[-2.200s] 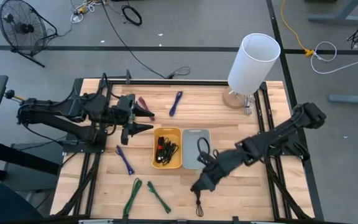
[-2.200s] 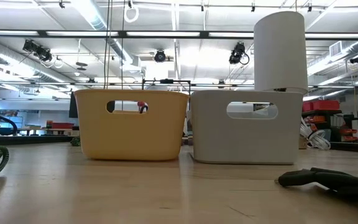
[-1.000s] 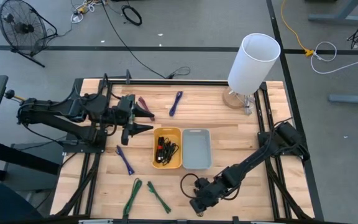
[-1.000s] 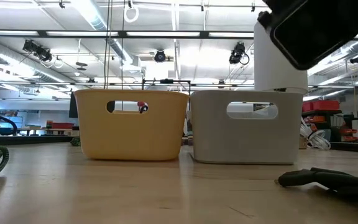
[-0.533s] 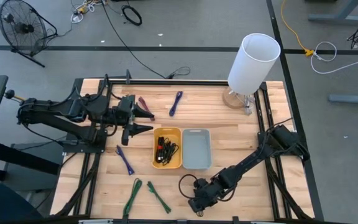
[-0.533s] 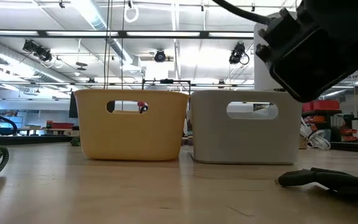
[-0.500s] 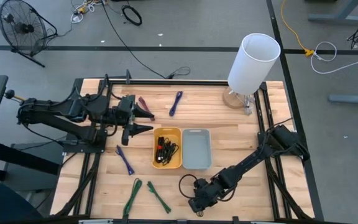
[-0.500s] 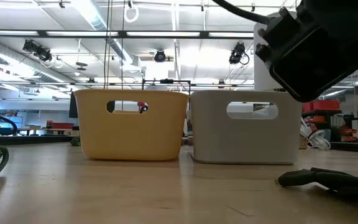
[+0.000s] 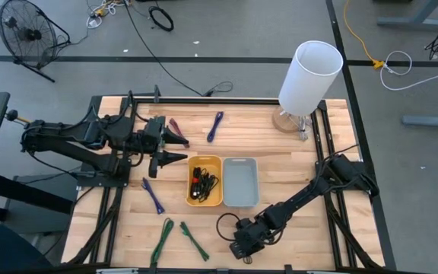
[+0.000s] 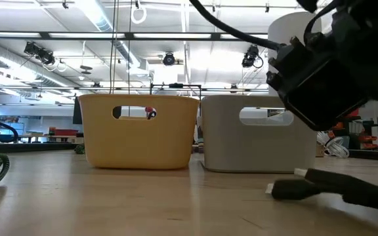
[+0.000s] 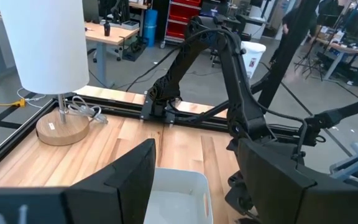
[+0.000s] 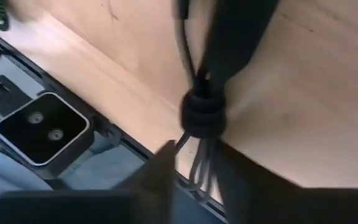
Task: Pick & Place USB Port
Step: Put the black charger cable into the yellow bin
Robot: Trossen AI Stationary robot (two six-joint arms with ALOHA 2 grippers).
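Right claw (image 9: 239, 247) closes around a black bundled USB cable (image 12: 202, 112) at the wooden table's (image 9: 295, 164) near edge, right of centre. Soft, light and floppy, the cable is probably best gripped at its tied middle. Left claw (image 9: 179, 148) waits spread open, far left.

A white cylindrical lamp (image 9: 309, 74) stood on a round wooden base (image 9: 290, 122) at the far right corner of the wooden worktop (image 9: 280, 164). Beyond the worktop, a black fan (image 9: 25, 34) sat on the grey floor at the far left, a coiled black cord (image 9: 161, 17) lay further along, and a yellow cable (image 9: 358, 34) ran across the floor on the right.
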